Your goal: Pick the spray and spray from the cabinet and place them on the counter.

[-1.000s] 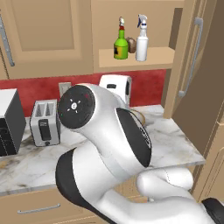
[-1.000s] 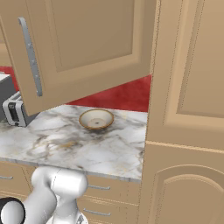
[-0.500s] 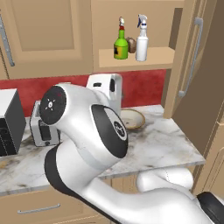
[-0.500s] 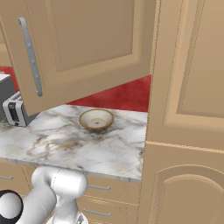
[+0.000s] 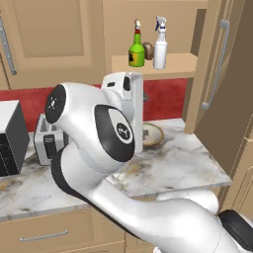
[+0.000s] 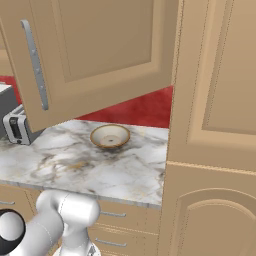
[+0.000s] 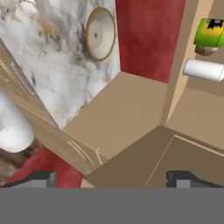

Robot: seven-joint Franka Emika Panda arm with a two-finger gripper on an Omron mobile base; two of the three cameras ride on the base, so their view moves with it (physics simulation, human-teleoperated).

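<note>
On the cabinet (image 5: 59, 39) shelf, both sprays (image 5: 147, 45) as before — arm swung left, jaws wide, empty.

You are looking at a rendered home kitchen: tan panelled wall cabinet (image 5: 49, 39) with a silver bar handle (image 6: 35, 65), veined marble counter (image 6: 75, 160), red backsplash (image 6: 135, 107), drawers (image 5: 44, 234) below. A toaster (image 5: 47, 143), a dark appliance (image 5: 10, 138) and a shallow bowl (image 6: 110, 136) stand on the counter; 2 bottles (image 5: 148, 47) occupy an open shelf.
</note>
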